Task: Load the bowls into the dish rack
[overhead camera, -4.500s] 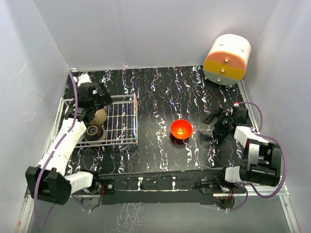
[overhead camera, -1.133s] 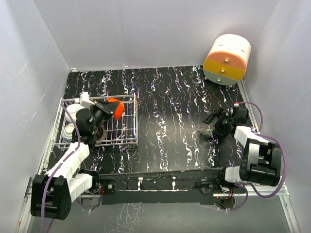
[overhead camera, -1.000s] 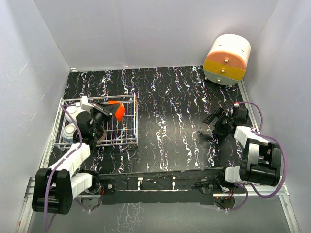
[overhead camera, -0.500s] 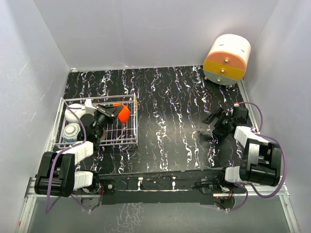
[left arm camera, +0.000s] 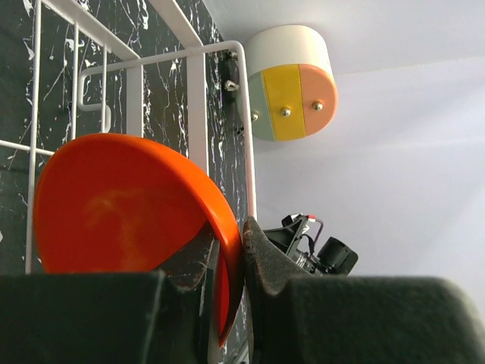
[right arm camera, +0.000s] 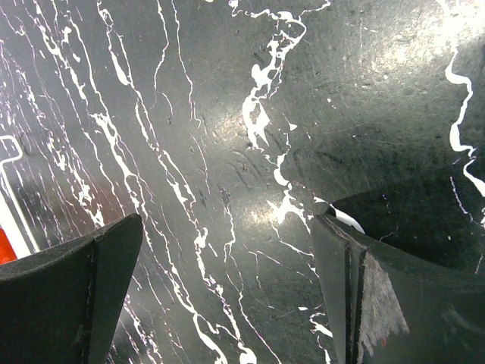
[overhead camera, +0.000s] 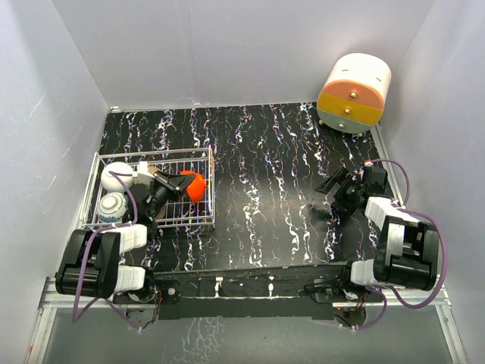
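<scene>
Pinching red bowl (left arm camera: 129, 205), apparently over rack (left arm camera: 196, 106), cabinet (left arm camera: 292, 83) beyond

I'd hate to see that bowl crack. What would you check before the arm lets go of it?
1. Left gripper shut on the red bowl, at its rim: ok.
2. Red bowl inside the dish rack walls: ok.
3. Bowl resting on the rack floor: cannot tell.
4. White bowl and blue-patterned bowl clear of it: ok.
5. Right gripper open, far from the rack: ok.

place: lab test cell | evidence: plain white enclosure walls (overhead camera: 227, 53), black marbled tabletop (overhead camera: 265, 152), bench-bolted arms
</scene>
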You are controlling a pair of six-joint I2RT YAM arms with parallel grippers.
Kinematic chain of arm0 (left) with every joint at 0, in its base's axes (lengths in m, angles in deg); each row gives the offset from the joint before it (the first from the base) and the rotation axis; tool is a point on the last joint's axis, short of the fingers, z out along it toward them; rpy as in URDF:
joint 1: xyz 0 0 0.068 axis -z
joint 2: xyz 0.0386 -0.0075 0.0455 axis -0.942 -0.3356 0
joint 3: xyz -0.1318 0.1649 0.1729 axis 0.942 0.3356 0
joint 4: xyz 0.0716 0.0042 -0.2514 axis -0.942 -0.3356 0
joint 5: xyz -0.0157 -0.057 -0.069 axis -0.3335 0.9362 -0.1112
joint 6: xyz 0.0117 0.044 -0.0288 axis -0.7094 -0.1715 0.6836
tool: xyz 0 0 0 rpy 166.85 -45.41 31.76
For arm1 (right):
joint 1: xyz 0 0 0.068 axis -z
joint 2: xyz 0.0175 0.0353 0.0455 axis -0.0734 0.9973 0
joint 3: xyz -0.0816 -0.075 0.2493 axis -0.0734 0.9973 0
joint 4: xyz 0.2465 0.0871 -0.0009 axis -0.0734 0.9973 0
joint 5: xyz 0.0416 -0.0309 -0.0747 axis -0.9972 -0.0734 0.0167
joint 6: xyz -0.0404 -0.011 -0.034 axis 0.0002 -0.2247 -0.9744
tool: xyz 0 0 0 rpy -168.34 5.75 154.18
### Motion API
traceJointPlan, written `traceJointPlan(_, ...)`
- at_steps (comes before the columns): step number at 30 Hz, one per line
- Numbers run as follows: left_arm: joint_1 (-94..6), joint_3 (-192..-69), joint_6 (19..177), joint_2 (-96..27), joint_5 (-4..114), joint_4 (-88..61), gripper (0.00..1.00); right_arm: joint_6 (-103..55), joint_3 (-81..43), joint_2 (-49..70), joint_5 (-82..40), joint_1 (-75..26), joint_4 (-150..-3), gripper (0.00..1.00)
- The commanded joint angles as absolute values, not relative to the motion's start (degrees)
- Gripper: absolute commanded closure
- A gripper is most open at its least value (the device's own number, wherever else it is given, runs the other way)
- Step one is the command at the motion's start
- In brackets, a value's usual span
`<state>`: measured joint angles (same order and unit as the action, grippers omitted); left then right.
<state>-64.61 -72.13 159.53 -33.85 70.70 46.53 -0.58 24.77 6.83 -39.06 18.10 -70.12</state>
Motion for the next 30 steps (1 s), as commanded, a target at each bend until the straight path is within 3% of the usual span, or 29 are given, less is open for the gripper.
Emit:
traceJointPlan(1, -64.86, -70.78, 159.38, -34.62, 72.84, 50.81, 1.00, -0.76, 25.80, 7.53, -38.85, 18.27, -71.46, 0.02)
traceJointPlan(8, -64.86, -72.44, 151.50, -25.30, 70.14, 31.30, 1.00, -0.76, 25.71, 7.82, -39.09, 18.27, -71.62, 0.02)
traceJointPlan(11, -64.85, -74.45, 147.22, -20.00, 66.94, 18.33, 0.91, -0.68, 25.80, 7.96, -39.30, 18.27, -71.87, 0.02)
traceJointPlan(16, -64.85, -75.74, 143.32, -16.25, 63.37, 7.46, 0.87, -0.66, 25.80, 8.05, -39.57, 18.27, -72.07, 0.02)
traceJointPlan(20, -64.85, -74.64, 142.83, -15.73, 62.77, 7.17, 0.86, -0.67, 25.90, 7.96, -39.50, 18.27, -72.07, 0.02)
traceJointPlan(23, -64.91, -74.56, 143.83, -15.60, 63.69, 9.23, 1.00, -0.58, 25.76, 7.99, -39.65, 18.27, -71.99, 0.02)
traceJointPlan(30, -64.85, -79.96, 146.22, -15.81, 66.44, 15.63, 1.00, -0.34, 25.97, 8.42, -39.55, 18.27, -72.49, 0.02)
